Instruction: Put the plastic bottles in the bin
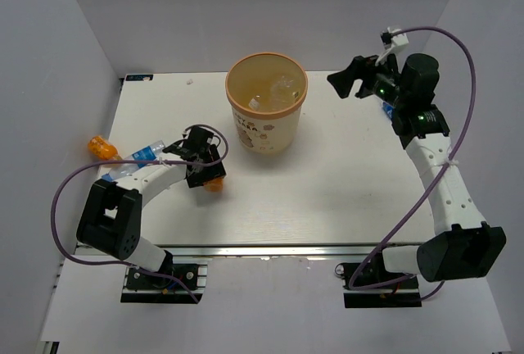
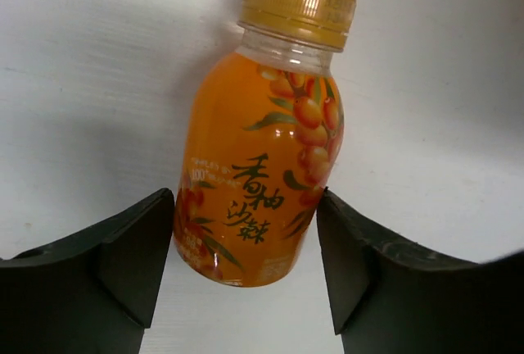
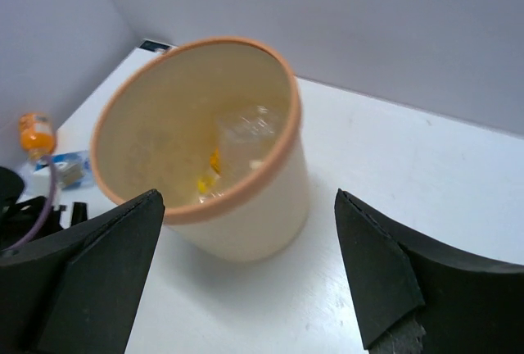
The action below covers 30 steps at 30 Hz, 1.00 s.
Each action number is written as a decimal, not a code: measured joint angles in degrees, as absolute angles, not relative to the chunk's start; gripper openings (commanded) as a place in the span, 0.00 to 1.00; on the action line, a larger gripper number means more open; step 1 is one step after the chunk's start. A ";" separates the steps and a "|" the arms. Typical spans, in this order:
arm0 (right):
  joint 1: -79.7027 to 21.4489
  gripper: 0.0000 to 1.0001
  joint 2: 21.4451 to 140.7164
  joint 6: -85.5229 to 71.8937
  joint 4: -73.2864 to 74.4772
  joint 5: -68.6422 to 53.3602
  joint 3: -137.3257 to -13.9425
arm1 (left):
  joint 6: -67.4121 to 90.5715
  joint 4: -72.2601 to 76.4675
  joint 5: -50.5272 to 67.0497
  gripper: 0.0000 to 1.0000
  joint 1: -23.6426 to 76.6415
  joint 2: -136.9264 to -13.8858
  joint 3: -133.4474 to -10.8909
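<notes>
A small orange-juice bottle (image 2: 258, 165) with a yellow cap lies on the white table, and my left gripper (image 2: 246, 202) is closing around its lower body, one finger on each side. From above, this bottle (image 1: 215, 183) peeks out under the left gripper (image 1: 206, 172), left of the bin (image 1: 267, 137). The tan bin (image 3: 246, 223) with an orange rim holds clear bottles (image 3: 246, 129). My right gripper (image 3: 250, 206) hovers open and empty to the right of the bin (image 1: 348, 77). Another orange bottle (image 1: 100, 147) and a blue-labelled bottle (image 1: 144, 155) lie at the table's left edge.
A small blue item (image 1: 386, 109) shows behind the right arm near the table's right edge. Purple cables loop from both arms. Grey walls close in the table on the left, back and right.
</notes>
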State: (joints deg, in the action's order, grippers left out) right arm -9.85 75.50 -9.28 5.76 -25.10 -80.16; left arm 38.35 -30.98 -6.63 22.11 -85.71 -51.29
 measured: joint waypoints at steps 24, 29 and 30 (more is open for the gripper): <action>11.94 0.89 82.65 -4.25 5.43 -30.26 -72.58 | 39.77 -39.07 -29.06 0.33 22.22 -76.99 -80.53; 12.67 0.89 91.90 3.25 8.16 -27.90 -82.04 | 35.33 -33.47 -25.08 0.32 22.24 -79.85 -95.22; 12.69 0.89 93.36 4.75 8.71 -26.52 -83.66 | 34.39 -32.40 -22.72 0.31 22.26 -81.06 -97.51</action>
State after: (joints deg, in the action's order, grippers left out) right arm 12.69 93.36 4.75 8.71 -26.52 -83.66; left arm 34.39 -32.40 -22.72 22.26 -81.06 -97.51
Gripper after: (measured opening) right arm 0.895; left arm 0.650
